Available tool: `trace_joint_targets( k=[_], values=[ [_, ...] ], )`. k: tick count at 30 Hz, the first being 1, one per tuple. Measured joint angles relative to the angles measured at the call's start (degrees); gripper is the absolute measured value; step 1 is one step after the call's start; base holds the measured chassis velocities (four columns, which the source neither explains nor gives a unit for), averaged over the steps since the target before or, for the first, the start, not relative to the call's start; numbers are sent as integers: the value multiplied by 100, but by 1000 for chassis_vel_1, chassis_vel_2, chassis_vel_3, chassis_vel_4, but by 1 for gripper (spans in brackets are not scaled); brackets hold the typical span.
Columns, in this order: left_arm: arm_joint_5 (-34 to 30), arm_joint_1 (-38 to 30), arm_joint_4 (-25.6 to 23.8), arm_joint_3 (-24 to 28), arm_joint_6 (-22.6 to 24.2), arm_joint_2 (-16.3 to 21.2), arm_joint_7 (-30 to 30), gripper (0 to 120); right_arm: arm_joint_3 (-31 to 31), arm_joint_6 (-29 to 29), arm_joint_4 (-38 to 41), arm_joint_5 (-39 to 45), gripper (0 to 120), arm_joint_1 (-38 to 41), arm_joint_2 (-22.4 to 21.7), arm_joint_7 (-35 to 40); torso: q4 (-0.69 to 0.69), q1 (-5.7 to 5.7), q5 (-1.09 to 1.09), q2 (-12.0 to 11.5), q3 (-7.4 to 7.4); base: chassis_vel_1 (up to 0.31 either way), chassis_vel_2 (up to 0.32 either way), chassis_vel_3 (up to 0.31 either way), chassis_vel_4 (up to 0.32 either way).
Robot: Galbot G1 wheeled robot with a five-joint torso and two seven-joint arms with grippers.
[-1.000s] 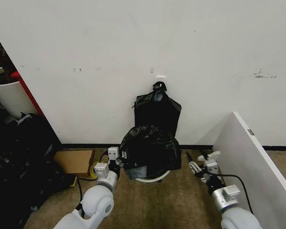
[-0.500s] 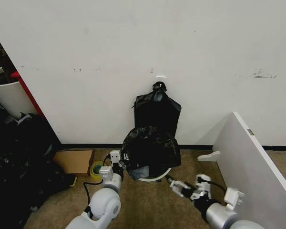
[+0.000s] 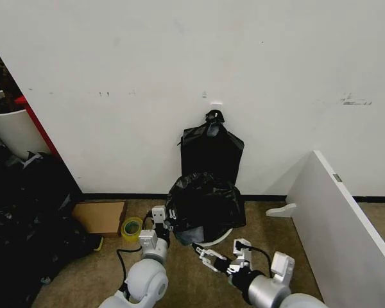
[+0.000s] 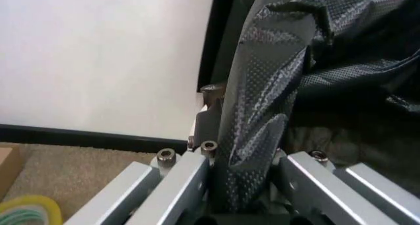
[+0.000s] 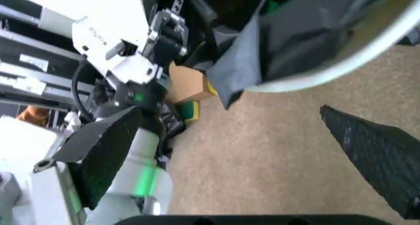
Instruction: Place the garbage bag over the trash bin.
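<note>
already pinching a fold of the garbage bag point(image 4: 262, 102) in the left gripper point(image 3: 160, 223) fingers, draping loosely over the trash bin point(image 3: 213, 242) on the floor, right gripper point(image 3: 208, 258) fingers spread empty, risking slipping off the rim.

garbage bag point(image 3: 204, 204) over trash bin point(image 3: 213, 240) (partly), left claw point(image 3: 160, 222) beside

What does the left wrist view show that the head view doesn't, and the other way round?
Left wrist view alone: a fold of the garbage bag clamped between the left hand's fingers. Head view alone: the right hand open, above the carpet in front of the trash bin, and the knotted black bag against the wall. Both share the garbage bag draped over the bin, the left hand and the yellow tape roll.
</note>
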Motion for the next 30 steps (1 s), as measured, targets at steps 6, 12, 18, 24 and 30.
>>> trace_joint_targets(
  k=[6, 12, 18, 24, 30],
  values=[
    [188, 46, 11, 20, -24, -29, 22, 0, -37, 80, -154, -52, 89, 109, 267, 33, 0, 0, 0, 0, 0, 0, 0, 0, 0],
    [211, 68, -4, 26, -31, -25, 28, 0, -17, 38, -393, -121, 67, 189, 374, 118, 0, 0, 1, 0, 0, 0, 0, 0, 0],
    [228, 79, -34, 12, -16, -24, 32, 0, 19, -254, -559, -202, 42, 275, 433, 108, 1, 0, 1, 0, 0, 0, 0, 0, 0],
    [231, 109, -67, 12, -15, -20, 39, 0, -19, -123, -708, -223, 22, 380, 482, 167, 1, 0, 1, 0, 0, 0, 0, 0, 0],
    [231, 106, -68, 15, -14, -11, 40, 0, -21, -20, -715, -227, 2, 404, 460, 144, 1, 0, 1, 0, 0, 0, 0, 0, 0]
  ],
)
